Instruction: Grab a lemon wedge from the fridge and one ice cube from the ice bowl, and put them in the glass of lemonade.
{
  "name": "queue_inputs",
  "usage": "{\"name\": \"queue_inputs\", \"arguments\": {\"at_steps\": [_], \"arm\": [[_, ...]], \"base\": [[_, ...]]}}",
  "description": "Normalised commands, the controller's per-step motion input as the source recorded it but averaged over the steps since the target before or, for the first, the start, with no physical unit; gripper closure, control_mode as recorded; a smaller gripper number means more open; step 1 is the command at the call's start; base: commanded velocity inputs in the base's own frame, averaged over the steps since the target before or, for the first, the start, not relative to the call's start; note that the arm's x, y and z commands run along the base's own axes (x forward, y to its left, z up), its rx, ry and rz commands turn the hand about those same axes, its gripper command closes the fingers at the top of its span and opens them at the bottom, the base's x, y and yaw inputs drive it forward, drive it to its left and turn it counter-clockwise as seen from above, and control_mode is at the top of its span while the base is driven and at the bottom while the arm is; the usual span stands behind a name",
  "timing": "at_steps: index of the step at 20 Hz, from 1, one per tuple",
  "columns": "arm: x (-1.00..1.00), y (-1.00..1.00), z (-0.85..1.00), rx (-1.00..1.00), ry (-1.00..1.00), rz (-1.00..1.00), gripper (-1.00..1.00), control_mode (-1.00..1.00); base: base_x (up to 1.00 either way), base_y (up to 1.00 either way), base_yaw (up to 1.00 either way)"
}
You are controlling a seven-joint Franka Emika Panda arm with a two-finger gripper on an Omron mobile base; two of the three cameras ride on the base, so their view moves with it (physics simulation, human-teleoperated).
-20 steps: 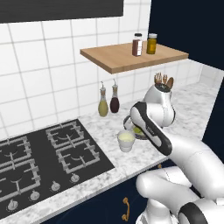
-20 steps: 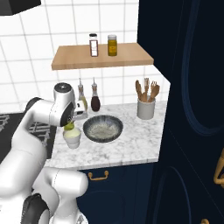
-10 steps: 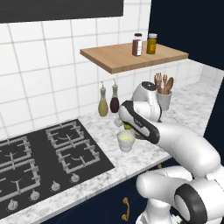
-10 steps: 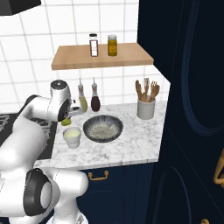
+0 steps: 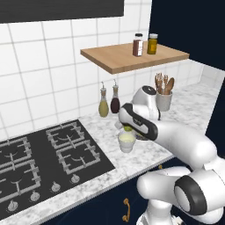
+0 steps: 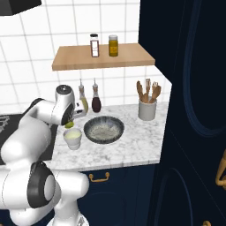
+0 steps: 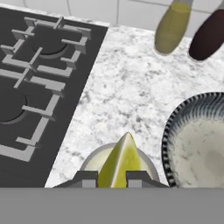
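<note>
My gripper (image 7: 112, 178) is shut on the lemon wedge (image 7: 121, 161), a small yellow-green piece pinched between the two dark fingertips (image 7: 86, 177). Directly beneath it stands the glass of lemonade (image 7: 95, 161), an off-white tumbler with pale drink. From the left base view the lemon wedge (image 5: 127, 128) hangs just above the glass of lemonade (image 5: 126, 142). In the right base view the gripper (image 6: 69, 124) hovers over the glass of lemonade (image 6: 73, 138), with the grey ice bowl (image 6: 104, 129) beside it to the right. The ice bowl (image 7: 199, 135) is pale inside, with no ice to be seen. The fridge is out of view.
A black gas hob (image 5: 39, 158) lies left of the glass. Two bottles (image 5: 109, 102) stand against the tiled wall, and a utensil jar with wooden spoons (image 6: 147, 108) sits at the back right. A wooden shelf (image 6: 101, 56) with two jars hangs overhead. Navy cabinets (image 6: 190, 110) rise on the right.
The hand has swung toward the hob side with the lemon wedge in it and now hangs over the glass of lemonade. The glass, bowl and bottles have not moved.
</note>
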Motion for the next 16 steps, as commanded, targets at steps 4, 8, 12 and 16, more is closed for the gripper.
{"name": "queue_inputs", "arguments": {"at_steps": [4, 8, 12, 16], "arm": [[0.0, 0.0, -0.06, 0.0, -0.1, 0.0, 1.0, -1.0], [0.01, 0.0, -0.2, 0.0, -0.02, 0.0, 1.0, -1.0], [0.04, 0.0, -0.09, 0.0, 0.0, 0.0, 1.0, -1.0], [0.0, 0.0, 0.0, 0.0, 0.0, 0.0, 1.0, -1.0]], "base": [[0.0, 0.0, 0.0], [0.0, 0.0, 0.0], [0.0, 0.0, 0.0], [0.0, 0.0, 0.0]]}}
